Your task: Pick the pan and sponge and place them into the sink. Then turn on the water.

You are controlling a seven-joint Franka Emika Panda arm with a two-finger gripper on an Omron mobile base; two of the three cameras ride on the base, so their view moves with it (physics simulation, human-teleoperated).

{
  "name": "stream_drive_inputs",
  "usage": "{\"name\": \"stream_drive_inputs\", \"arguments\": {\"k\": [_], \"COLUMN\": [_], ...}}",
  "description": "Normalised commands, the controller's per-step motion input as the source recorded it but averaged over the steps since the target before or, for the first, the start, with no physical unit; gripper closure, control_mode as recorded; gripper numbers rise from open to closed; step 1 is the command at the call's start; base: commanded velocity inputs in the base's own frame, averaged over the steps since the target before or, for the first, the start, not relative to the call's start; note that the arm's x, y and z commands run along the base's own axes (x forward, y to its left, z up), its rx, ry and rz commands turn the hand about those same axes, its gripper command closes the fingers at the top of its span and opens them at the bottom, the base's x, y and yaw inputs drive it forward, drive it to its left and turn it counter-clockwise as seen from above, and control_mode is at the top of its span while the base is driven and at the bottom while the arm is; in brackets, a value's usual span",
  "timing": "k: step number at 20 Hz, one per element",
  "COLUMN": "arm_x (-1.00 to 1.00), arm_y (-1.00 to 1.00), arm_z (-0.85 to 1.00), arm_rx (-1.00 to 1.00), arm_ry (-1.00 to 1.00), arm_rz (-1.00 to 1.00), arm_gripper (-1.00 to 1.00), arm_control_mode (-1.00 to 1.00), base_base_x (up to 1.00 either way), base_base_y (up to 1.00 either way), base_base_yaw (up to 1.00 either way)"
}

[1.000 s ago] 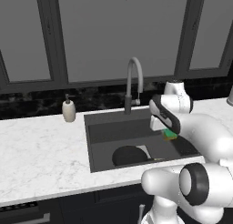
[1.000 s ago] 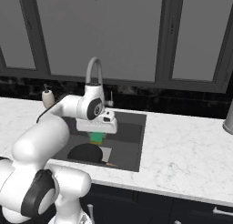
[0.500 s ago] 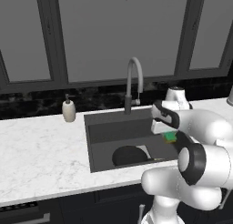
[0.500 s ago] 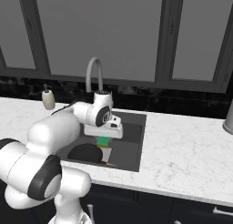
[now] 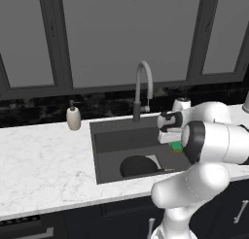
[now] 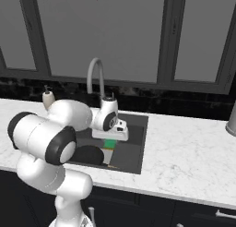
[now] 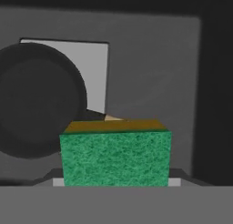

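My gripper (image 5: 171, 142) (image 6: 109, 138) hangs over the right part of the dark sink (image 5: 116, 138) (image 6: 134, 153), shut on the sponge (image 5: 176, 146) (image 6: 109, 143). In the hand view the sponge (image 7: 116, 157) shows its green face with a yellow layer on top, held above the basin floor. The black round pan (image 5: 137, 166) (image 6: 88, 155) (image 7: 38, 100) lies in the sink's front part, partly over the light grey square patch (image 7: 98, 77). The arched grey faucet (image 5: 143, 87) (image 6: 94, 76) stands behind the sink. No stream runs from it.
A beige soap dispenser (image 5: 73, 117) (image 6: 48, 98) stands on the white marble counter (image 5: 44, 160) (image 6: 189, 157) to the left of the sink. Dark windows line the wall behind. A metal object (image 6: 232, 122) sits at the far right edge.
The gripper has carried the sponge a little to the right and lower over the sink. The arm's elbow has swung around. The pan has stayed put.
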Motion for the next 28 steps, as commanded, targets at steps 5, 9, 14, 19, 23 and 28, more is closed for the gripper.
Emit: {"name": "stream_drive_inputs", "arguments": {"k": [5, 9, 14, 19, 23, 28], "arm_x": [0.27, 0.09, 0.23, 0.27, 0.2, 0.14], "arm_y": [-0.04, 0.0, 0.0, 0.0, 0.0, 0.0], "arm_z": [-0.41, -0.39, -0.34, -0.36, -0.4, -0.41], "arm_rx": [0.0, 0.0, 0.01, 0.03, 0.02, 0.0], "arm_ry": [0.0, 0.0, 0.0, 0.0, 0.0, 0.0], "arm_rz": [0.0, 0.0, 0.0, 0.0, 0.0, 0.0], "arm_gripper": [1.0, 1.0, 1.0, 1.0, 1.0, 1.0], "arm_control_mode": [-1.0, -1.0, -1.0, -1.0, -1.0, -1.0], "base_base_x": [0.0, 0.0, 0.0, 0.0, 0.0, 0.0], "base_base_y": [0.0, 0.0, 0.0, 0.0, 0.0, 0.0], "base_base_yaw": [0.0, 0.0, 0.0, 0.0, 0.0, 0.0]}}
